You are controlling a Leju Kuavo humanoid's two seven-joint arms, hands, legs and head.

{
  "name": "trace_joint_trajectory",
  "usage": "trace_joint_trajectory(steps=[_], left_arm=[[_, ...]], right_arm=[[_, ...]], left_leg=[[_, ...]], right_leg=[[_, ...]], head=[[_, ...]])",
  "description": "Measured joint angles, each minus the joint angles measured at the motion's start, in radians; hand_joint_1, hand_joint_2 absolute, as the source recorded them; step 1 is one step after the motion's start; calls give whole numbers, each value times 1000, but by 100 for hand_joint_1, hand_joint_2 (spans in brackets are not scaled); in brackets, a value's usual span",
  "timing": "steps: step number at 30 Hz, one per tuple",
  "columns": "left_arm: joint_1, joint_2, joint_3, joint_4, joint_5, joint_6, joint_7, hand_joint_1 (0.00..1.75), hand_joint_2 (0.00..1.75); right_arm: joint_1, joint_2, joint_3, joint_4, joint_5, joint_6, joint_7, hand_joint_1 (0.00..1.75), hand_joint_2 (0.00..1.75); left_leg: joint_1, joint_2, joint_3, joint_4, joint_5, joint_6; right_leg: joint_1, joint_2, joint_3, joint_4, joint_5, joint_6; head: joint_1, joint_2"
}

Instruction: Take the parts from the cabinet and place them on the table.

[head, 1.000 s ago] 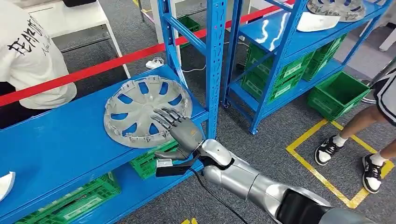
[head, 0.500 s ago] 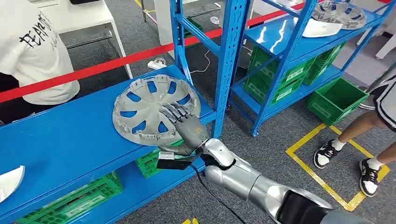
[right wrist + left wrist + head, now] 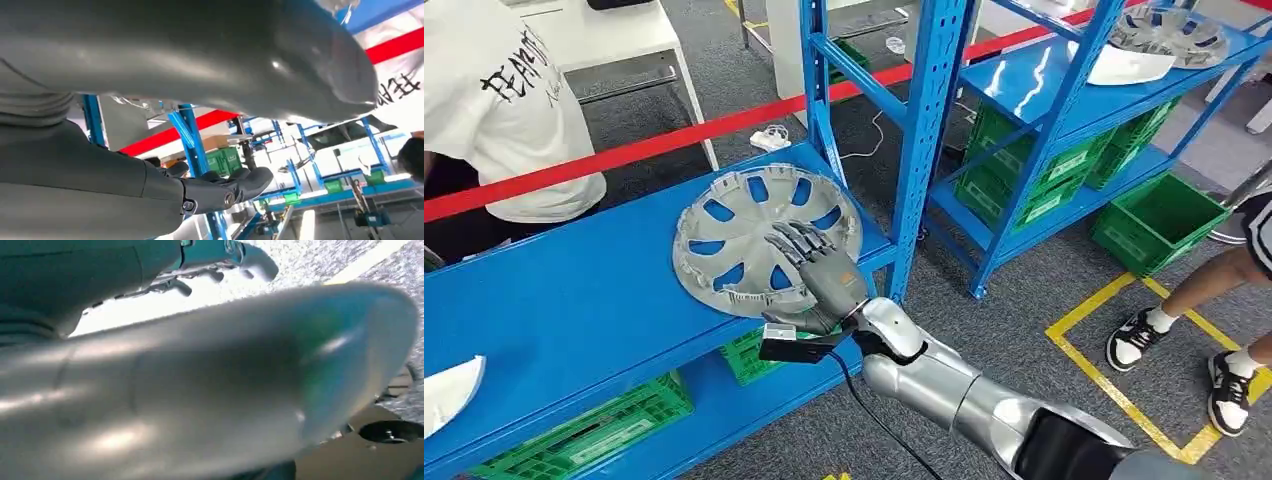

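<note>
A grey spoked hubcap (image 3: 724,240) lies flat on the blue cabinet shelf (image 3: 574,300), near its front edge. My right hand (image 3: 819,272) rests on the hubcap's near right part, fingers spread flat over the spokes and thumb down by the rim at the shelf's edge. In the right wrist view its dark fingers (image 3: 225,192) stretch out straight, with nothing between them and the thumb. My left hand (image 3: 200,390) is a blurred grey mass close to the camera, and how its fingers lie cannot be made out.
A blue upright (image 3: 924,130) stands just right of the hubcap. A white part (image 3: 449,390) lies at the shelf's left end. Green crates (image 3: 584,430) sit below. A person in a white shirt (image 3: 504,110) stands behind the shelf, another's legs (image 3: 1214,280) at right. A second rack holds another hubcap (image 3: 1169,28).
The whole picture has shifted right, so the camera moved. My right hand has reached a little further onto the hubcap, which stays on the shelf.
</note>
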Motion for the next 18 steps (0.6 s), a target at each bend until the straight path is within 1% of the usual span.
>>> trace_joint_trajectory(steps=[1,2,4,5,6,7,8,9,10,11,12,13,14,15,16,17,18], left_arm=[[-2,1,0,0,0,0,-1,0,0],[-1,1,1,0,0,1,-1,0,0],[1,2,2,0,0,1,-1,0,0],[0,3,2,-2,0,1,-1,0,0],[0,3,4,-2,0,1,-3,0,0],[-2,3,7,-2,0,1,-3,0,0],[-3,3,8,-2,0,1,-3,0,0],[-2,2,8,-2,0,1,-3,0,0],[-1,2,8,-1,-1,1,-3,0,0],[1,2,8,-1,-2,1,-2,0,0],[1,2,9,-1,-2,1,-2,0,0],[0,3,9,-1,-2,1,-1,0,0],[0,3,9,-1,-2,1,-1,0,0],[0,4,9,-1,-2,1,0,0,0],[-2,5,9,-1,-2,1,1,0,0],[-5,5,9,-1,-2,1,1,0,0],[-5,5,9,-1,-3,1,2,0,0]], right_arm=[[-2,0,2,3,-5,0,0,0,0],[-1,0,3,4,-6,0,-1,0,0],[-2,0,4,7,-7,0,-4,0,0],[-4,2,5,7,-8,0,-6,0,0],[-7,2,6,7,-9,-1,-8,0,0],[-9,2,6,7,-11,-1,-10,0,0],[-10,2,6,7,-14,-1,-11,0,0],[-10,2,7,8,-16,-1,-13,0,0],[-10,3,8,11,-19,-1,-14,0,0],[-10,4,10,14,-25,-1,-15,0,0],[-10,5,10,15,-29,-1,-16,0,0],[-10,5,11,16,-34,-2,-16,0,0],[-11,8,11,16,-36,-4,-15,0,0],[-11,10,12,16,-39,-8,-15,0,0],[-12,13,12,16,-40,-12,-14,0,0],[-11,14,12,16,-40,-15,-9,0,0],[-9,16,14,16,-40,-16,-3,0,0]], left_leg=[[-2,-3,-3,8,-7,-7],[-2,-3,-1,5,-6,-12],[1,-3,5,-2,-7,-25],[2,-1,2,0,-13,-31],[3,5,-4,24,-22,-35],[3,9,-33,78,-46,-40],[5,10,-84,170,-84,-46],[5,12,-129,247,-108,-48],[5,12,-166,304,-115,-48],[5,12,-180,311,-97,-47],[5,12,-171,274,-57,-44],[5,12,-142,197,0,-40],[4,13,-103,101,57,-33],[1,14,-77,29,80,-25],[-7,15,-59,19,62,-21],[-7,17,-56,12,52,-17],[-10,14,-58,10,50,-14]], right_leg=[[2,6,1,-6,1,-14],[3,4,0,-3,-2,-22],[9,5,2,-3,-5,-38],[3,4,9,-8,-4,-46],[3,4,16,-9,-7,-52],[2,3,20,-10,-12,-59],[4,0,25,-10,-16,-65],[5,0,30,-10,-21,-68],[6,0,36,-9,-27,-69],[7,1,43,-9,-32,-69],[7,1,51,-9,-38,-67],[8,2,63,-10,-45,-65],[8,2,75,-10,-53,-62],[7,1,78,-12,-60,-58],[12,2,78,-10,-66,-49],[11,3,76,-12,-66,-44],[10,1,78,-17,-67,-39]], head=[[-1,0],[-1,0],[0,0],[0,0],[-4,0],[-6,0],[-6,0],[-5,0],[-5,0],[-6,0],[-5,0],[-6,0],[-6,0],[-6,0],[-10,0],[-10,0],[-10,0]])
